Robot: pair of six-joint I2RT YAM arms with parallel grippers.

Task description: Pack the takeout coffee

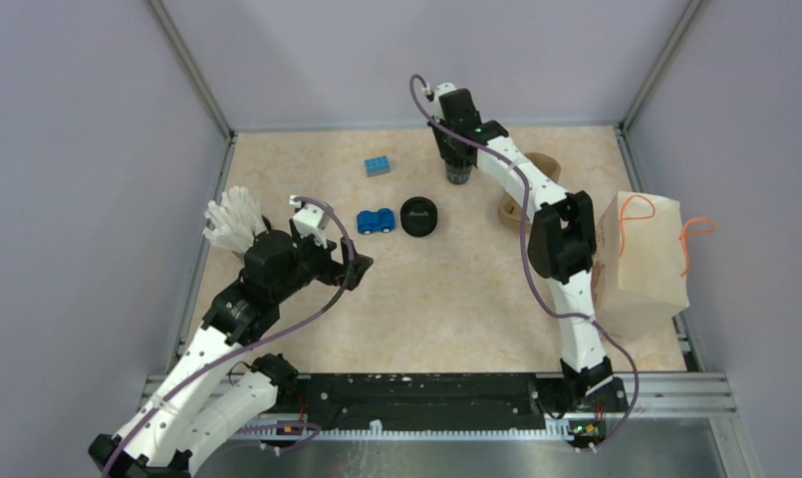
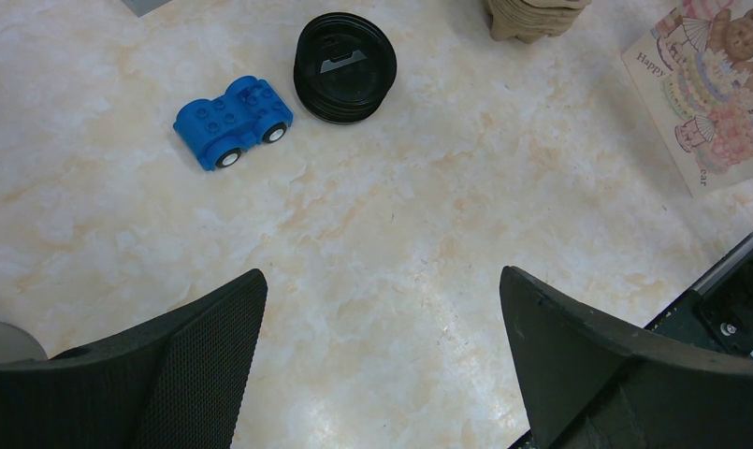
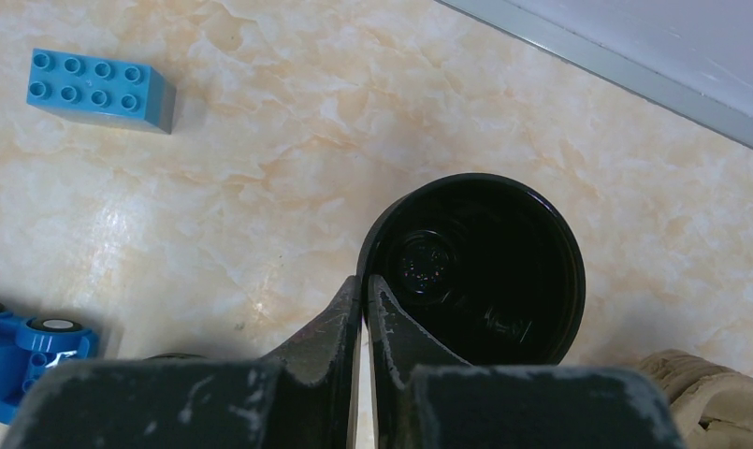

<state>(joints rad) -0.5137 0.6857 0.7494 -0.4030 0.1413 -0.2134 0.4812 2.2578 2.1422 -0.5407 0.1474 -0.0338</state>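
L gripper (image 2: 380, 281): near left, jaws spread wide, nothing between them; hangs over bare tabletop w/ its cam aimed at the lid, prob. parked ready to fetch it
paper bag (image 1: 644, 261): right edge, orange handles; likely the packing target, so it sits within the R arm's reach
utensil cup (image 1: 232, 221): left edge beside L arm, white utensils sticking up; not part of the job
toy car (image 1: 376, 221): blue, mid-table, just left of lid; clutter
lid (image 1: 419, 216): black disc lying flat, apart from the coffee cup, so cup isn't capped yet
carrier (image 1: 511, 209): brown pulp, right of lid, partly hidden by R arm
R gripper (image 3: 365, 285): far centre, clenched on the cup's wall at the rim, one finger inside, one outside; a rim pinch keeps it upright
coffee cup (image 3: 475, 271): far centre, open, upright; can't tell if lifted
brick (image 1: 378, 165): blue, far, left of cup, well apart
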